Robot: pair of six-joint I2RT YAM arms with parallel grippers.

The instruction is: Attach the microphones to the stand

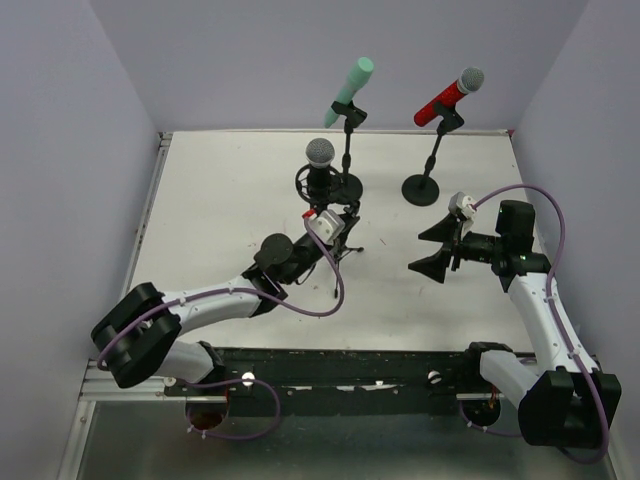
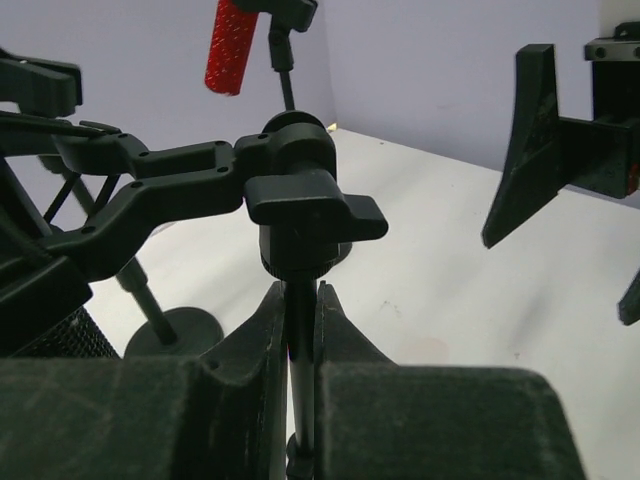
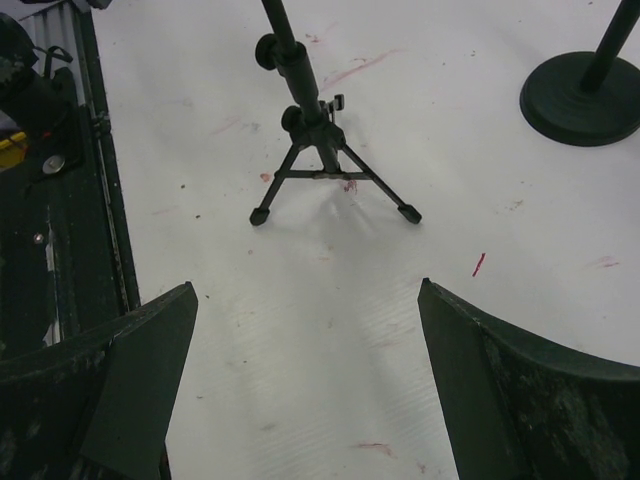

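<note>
Three microphones sit in stands on the white table. At the back the mint-green microphone (image 1: 352, 82) is held in a clip, and to its right the red microphone (image 1: 448, 97) (image 2: 232, 45) in another. In front of them the black microphone (image 1: 320, 165) with a silver mesh head stands in a tripod stand (image 1: 345, 245) (image 3: 310, 130). My left gripper (image 1: 342, 222) (image 2: 300, 295) is shut on that stand's thin pole (image 2: 300, 390), just under its black knob (image 2: 312, 208). To the right my right gripper (image 1: 432, 250) (image 3: 307, 283) hangs open over bare table, empty.
Two round black stand bases (image 1: 347, 187) (image 1: 421, 189) (image 3: 585, 95) sit behind the tripod. White walls close the back and both sides. A black rail (image 1: 340, 370) runs along the near edge. A right gripper finger (image 2: 525, 150) shows in the left wrist view.
</note>
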